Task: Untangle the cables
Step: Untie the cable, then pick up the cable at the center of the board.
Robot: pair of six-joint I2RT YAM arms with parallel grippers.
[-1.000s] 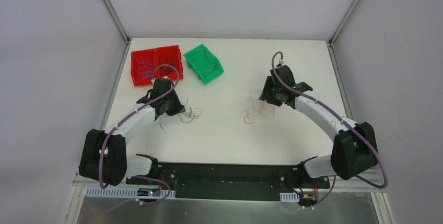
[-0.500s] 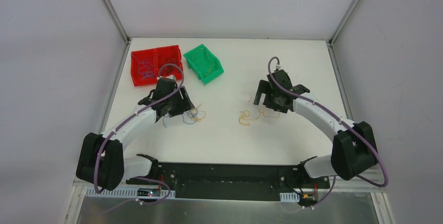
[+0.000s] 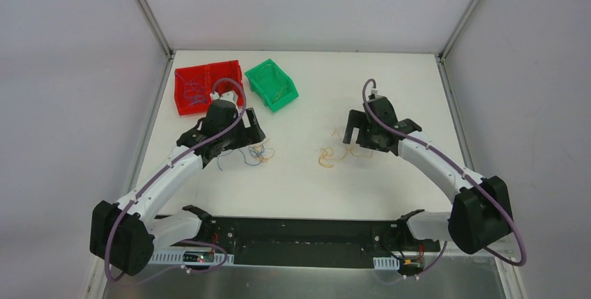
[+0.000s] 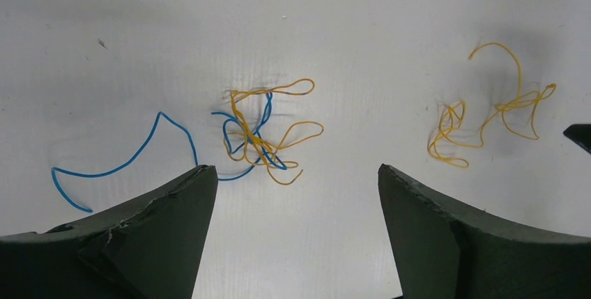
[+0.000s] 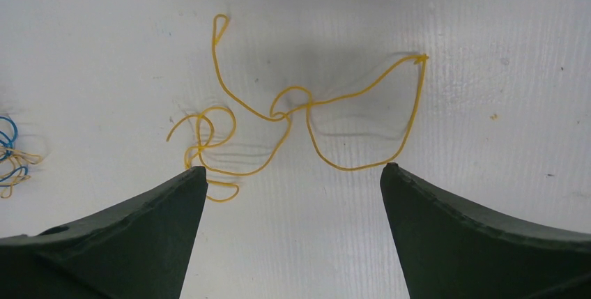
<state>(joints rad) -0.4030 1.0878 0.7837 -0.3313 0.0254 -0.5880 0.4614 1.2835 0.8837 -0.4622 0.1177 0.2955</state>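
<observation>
A knotted clump of blue and yellow-orange cables lies on the white table just ahead of my left gripper, which is open with nothing between its fingers. A loose blue strand trails off to the clump's left. A separate yellow-orange cable lies in loops in front of my right gripper, also open and empty. In the top view the clump sits by the left gripper, and the yellow loops lie by the right gripper.
A red bin with thin wires inside and a green bin stand at the back left of the table. Frame posts rise at the table's rear corners.
The left gripper has gone from shut to open and the right from partly open to fully open, leaving the cables lying on the table. The left wrist has swung further back and right; the right wrist has shifted slightly.
</observation>
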